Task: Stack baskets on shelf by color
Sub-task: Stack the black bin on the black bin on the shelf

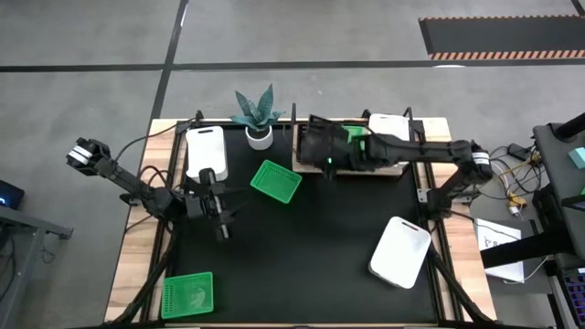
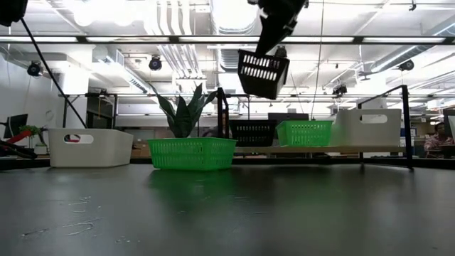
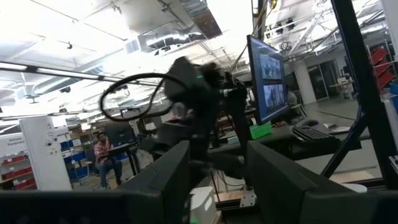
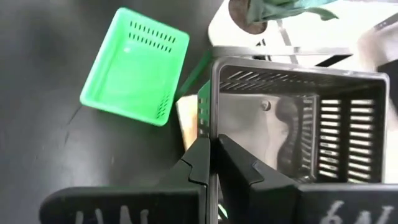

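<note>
My right gripper (image 4: 214,163) is shut on a black basket (image 4: 292,124), raised above the left end of the wooden shelf (image 1: 395,168). In the low view that black basket (image 2: 263,73) hangs tilted over another black basket (image 2: 254,132), which stands on the shelf beside a green basket (image 2: 304,133) and a white basket (image 2: 370,126). A green basket (image 1: 276,180) lies on the table before the shelf. My left gripper (image 1: 220,222) hovers open over the table's left part, near a white basket (image 1: 206,151). My right gripper pinches the black basket's side wall at its rim (image 4: 214,127), one finger outside (image 4: 198,163) and one inside (image 4: 239,165). The fingers come from above, pointing down. The basket is lifted clear and hangs tilted below them (image 2: 263,73).
A potted plant (image 1: 260,128) stands at the far edge, left of the shelf. Another green basket (image 1: 187,294) lies at the near left corner and a white basket (image 1: 400,251) at the near right. The black tabletop (image 1: 311,256) between them is bare.
</note>
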